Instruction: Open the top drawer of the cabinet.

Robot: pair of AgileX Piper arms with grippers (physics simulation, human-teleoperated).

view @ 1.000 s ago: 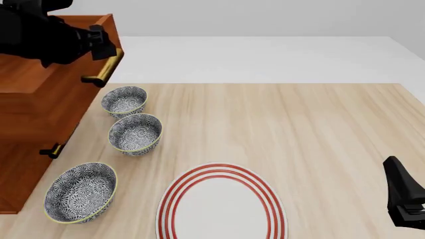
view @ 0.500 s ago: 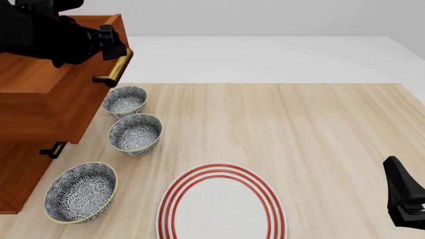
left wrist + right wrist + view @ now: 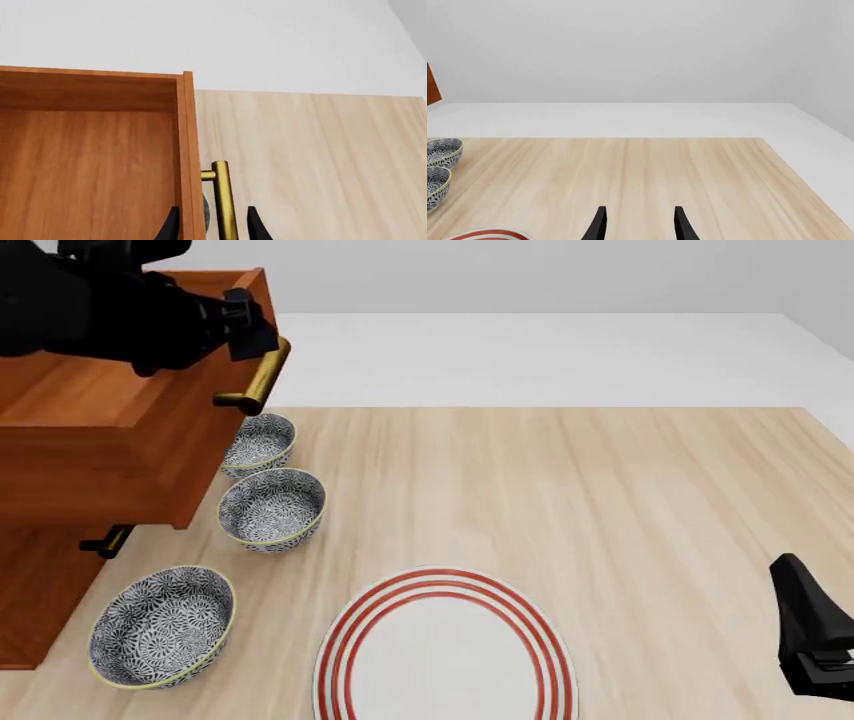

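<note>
Left end effector [image 3: 254, 330] spread, one finger inside the top drawer [image 3: 127, 430] behind its front panel; drawer stands pulled out from the cabinet [image 3: 34, 590].

In the left wrist view the two fingertips [image 3: 172, 226] sit either side of the handle bar with the drawer's front panel edge just beside it, and the drawer's bare wooden interior is exposed. In the front view the top drawer sits at the desk's far left and overhangs the nearest part of the far patterned bowl [image 3: 260, 443]. A lower drawer handle [image 3: 107, 540] shows beneath the overhang. Two more patterned bowls, the middle bowl [image 3: 272, 508] and the near bowl [image 3: 162, 625], line the cabinet's front on the desk [image 3: 601, 520], and a red-ringed plate [image 3: 447, 650] lies at the near edge. The right end effector [image 3: 639, 225] hovers well apart at the near right, fingers spread, gripping nothing.
</note>
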